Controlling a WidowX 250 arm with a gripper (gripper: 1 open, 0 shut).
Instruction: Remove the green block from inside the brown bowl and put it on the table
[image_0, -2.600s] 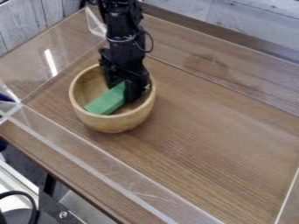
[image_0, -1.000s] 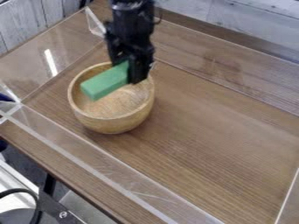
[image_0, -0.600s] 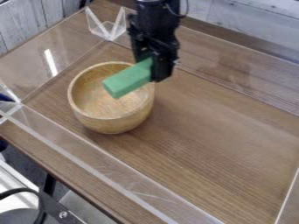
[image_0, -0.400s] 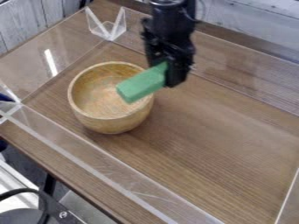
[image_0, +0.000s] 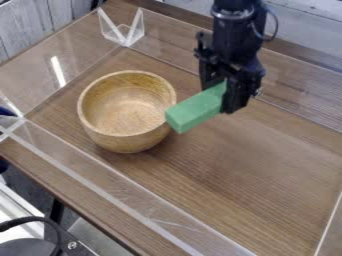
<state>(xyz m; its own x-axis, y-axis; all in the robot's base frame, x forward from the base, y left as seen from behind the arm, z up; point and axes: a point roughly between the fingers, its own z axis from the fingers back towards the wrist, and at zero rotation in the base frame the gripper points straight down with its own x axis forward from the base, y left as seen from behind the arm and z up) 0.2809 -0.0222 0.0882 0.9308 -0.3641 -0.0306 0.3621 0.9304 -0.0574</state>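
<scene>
block: green block (image_0: 197, 108) now out past brown bowl (image_0: 128, 111) rim, hanging above table (image_0: 254, 185)
claw: gripper (image_0: 233, 98) clamped on block end
bowl: emptied
next: prob. lower & release

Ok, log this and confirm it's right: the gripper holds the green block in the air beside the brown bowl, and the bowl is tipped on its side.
One error: the brown bowl stands upright, empty, as the camera view shows. The gripper does hold the green block up beside it.

Pale grey plank wall (image_0: 34, 25) behind, at upper left. Clear acrylic walls (image_0: 147, 205) around the edges, catching soft white glare. Dark cables (image_0: 27, 240) low at the lower left corner.
</scene>
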